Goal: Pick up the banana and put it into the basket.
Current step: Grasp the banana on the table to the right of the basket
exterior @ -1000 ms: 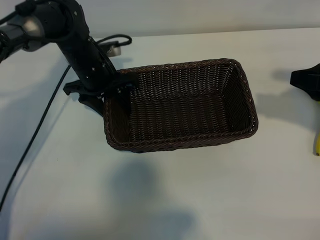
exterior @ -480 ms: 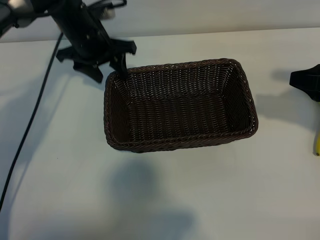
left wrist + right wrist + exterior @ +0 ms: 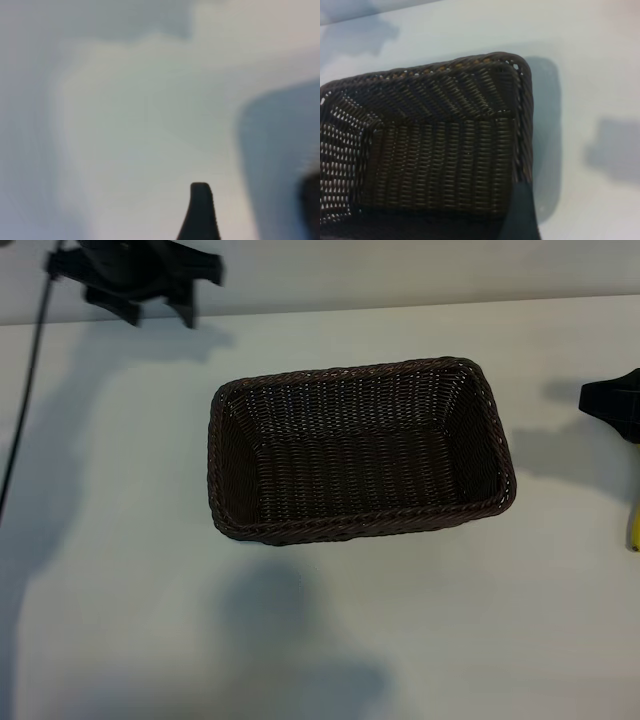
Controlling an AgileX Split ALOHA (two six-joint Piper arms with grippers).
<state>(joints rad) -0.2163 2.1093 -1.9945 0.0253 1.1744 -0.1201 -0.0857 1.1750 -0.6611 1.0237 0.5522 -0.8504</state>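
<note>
Yellow shows only as a sliver at the right edge of the exterior view: that is the banana (image 3: 634,525), lying on the table (image 3: 120,570) well apart from the basket (image 3: 360,450), which sits empty in the middle of the frame. Neither wrist view shows the fruit.

Your step, as I judge it, is the approach and pick, and nothing has been grasped yet. The right gripper (image 3: 612,404) sits at the right edge, just above the banana in the frame and nearest to it, so it looks the natural one to use. Bring it down over the middle of the curve, fingers across the short width, and close gently (a smooth skin may slip if you pinch near the tapered tip). Lift clear of the braided rim before moving over the basket.

As for the pincers: the right one stands wide and holds nothing; its wrist view looks down into the basket's corner. The left gripper (image 3: 140,280), at the upper left of the frame, is also wide and empty, touching nothing.
</note>
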